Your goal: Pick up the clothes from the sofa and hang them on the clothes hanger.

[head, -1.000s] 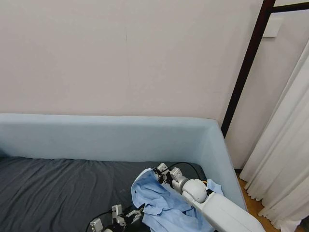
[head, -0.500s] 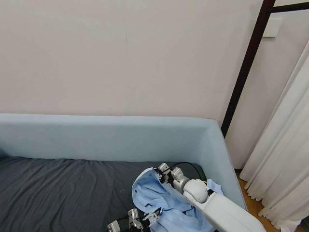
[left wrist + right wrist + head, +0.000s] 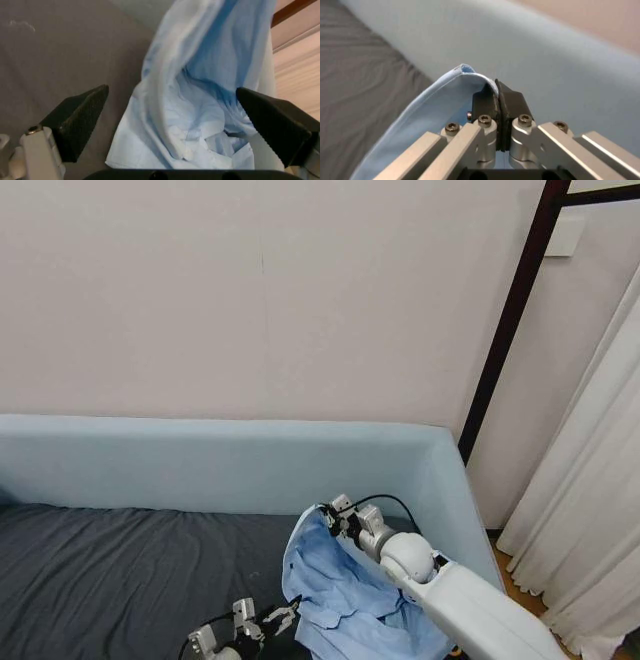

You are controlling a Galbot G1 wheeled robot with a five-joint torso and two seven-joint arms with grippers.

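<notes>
A light blue shirt (image 3: 340,595) hangs lifted above the dark grey sofa seat (image 3: 120,580), near the sofa's right end. My right gripper (image 3: 330,515) is shut on the shirt's top edge (image 3: 465,73), its pads (image 3: 496,99) pressed together on the cloth. My left gripper (image 3: 268,620) is open, low at the picture's bottom, just left of the shirt's lower part. In the left wrist view the shirt (image 3: 200,97) hangs between the two spread fingertips (image 3: 80,116) without touching them.
The pale blue sofa back (image 3: 220,465) runs behind, with its side wall (image 3: 455,500) on the right. A dark wooden post (image 3: 510,310) stands against the wall at right, beside white curtains (image 3: 590,510).
My right gripper has lifted the shirt's edge a little higher and farther back. My left gripper slid right toward the shirt, then drew back left again.
</notes>
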